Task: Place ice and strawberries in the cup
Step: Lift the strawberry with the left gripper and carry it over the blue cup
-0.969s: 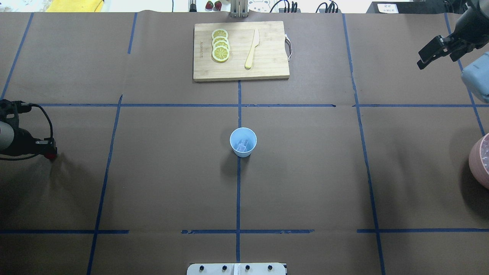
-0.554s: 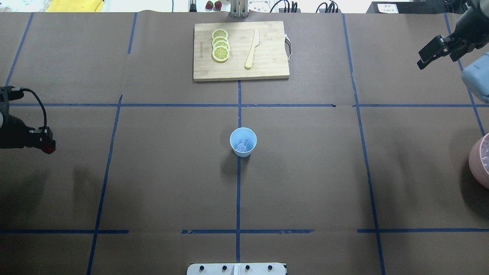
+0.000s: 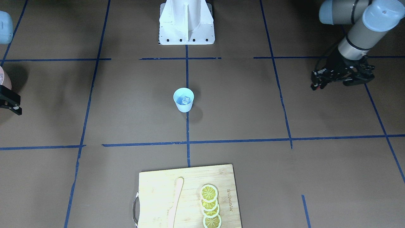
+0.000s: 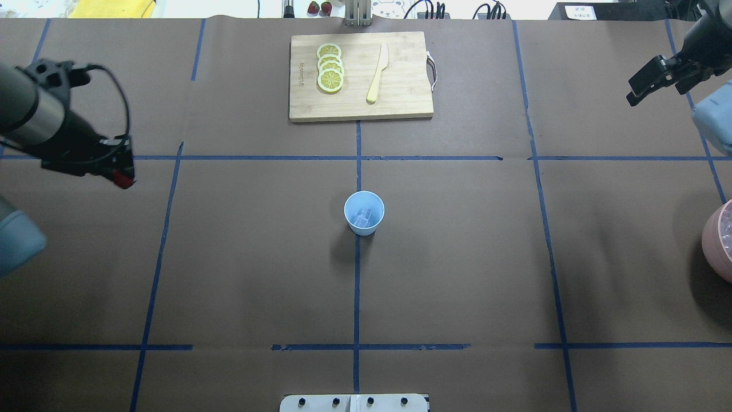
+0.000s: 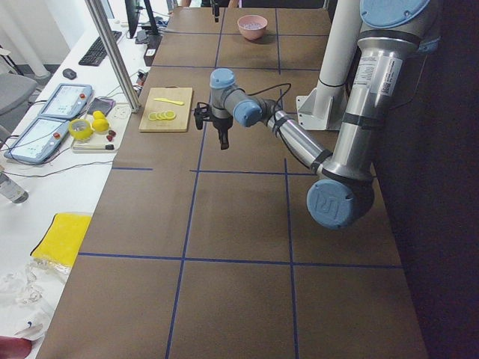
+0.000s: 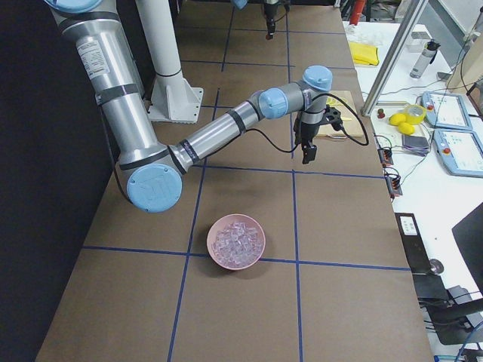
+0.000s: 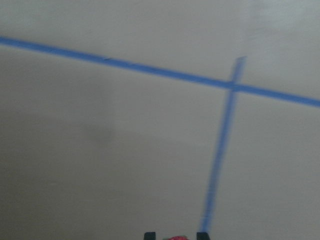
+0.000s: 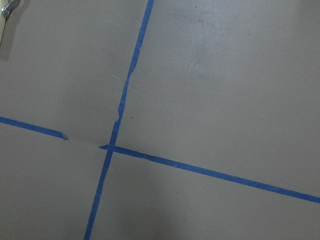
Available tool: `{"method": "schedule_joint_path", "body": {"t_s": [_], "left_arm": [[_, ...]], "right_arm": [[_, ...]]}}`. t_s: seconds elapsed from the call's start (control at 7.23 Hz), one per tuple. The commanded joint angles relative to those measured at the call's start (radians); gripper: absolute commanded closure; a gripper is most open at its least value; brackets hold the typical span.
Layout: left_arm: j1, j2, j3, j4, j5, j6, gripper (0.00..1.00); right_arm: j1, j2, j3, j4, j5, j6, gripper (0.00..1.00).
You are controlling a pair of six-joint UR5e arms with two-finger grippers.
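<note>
The pale blue cup (image 4: 363, 213) stands upright at the table's middle and also shows in the front view (image 3: 183, 99). A clear ice cube (image 3: 186, 100) lies inside it. My left gripper (image 4: 121, 178) is above the table far left of the cup, shut on a small red strawberry (image 4: 124, 182). The berry's top peeks between the fingertips in the left wrist view (image 7: 175, 238). My right gripper (image 4: 636, 92) hangs at the far right, away from the cup, apparently open and empty. Its fingers are out of the right wrist view.
A pinkish bowl (image 6: 236, 241) full of ice cubes sits at the table's right end. A wooden cutting board (image 4: 400, 97) at the far side carries lemon slices (image 4: 330, 67) and a pale knife (image 4: 378, 73). Two more strawberries (image 4: 319, 7) lie beyond the far edge.
My left gripper has moved away from the robot and rightward with the strawberry in it. The right gripper has barely shifted. The cup has not moved.
</note>
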Motion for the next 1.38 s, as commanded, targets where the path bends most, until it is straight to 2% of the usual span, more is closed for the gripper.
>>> {"method": "schedule_joint_path", "body": {"t_s": [0.0,0.28,0.42,0.69,0.83,0.97,1.25], "left_arm": [[0.127,-0.208,0.024,0.146,0.08,-0.131,1.0],[0.205,-0.341,0.121,0.138,0.12,-0.257,1.0],[0.26,-0.431,0.2,0.126,0.167,-0.317,1.0],[0.304,-0.548,0.312,0.096,0.172,-0.382,1.0],[0.31,-0.605,0.401,0.047,0.172,-0.387,1.0],[0.324,-0.628,0.464,-0.01,0.172,-0.412,1.0],[0.336,-0.638,0.506,-0.056,0.172,-0.413,1.0]], "right_arm": [[0.012,-0.024,-0.004,0.025,0.0,-0.001,0.0],[0.023,-0.035,-0.007,0.025,0.0,-0.001,0.0],[0.025,-0.042,-0.007,0.031,0.0,-0.001,0.0],[0.025,-0.046,-0.007,0.036,0.0,-0.001,0.0],[0.025,-0.046,-0.007,0.036,0.0,0.001,0.0],[0.025,-0.046,-0.007,0.036,0.0,0.001,0.0],[0.025,-0.046,-0.007,0.037,0.0,0.001,0.0]]}}
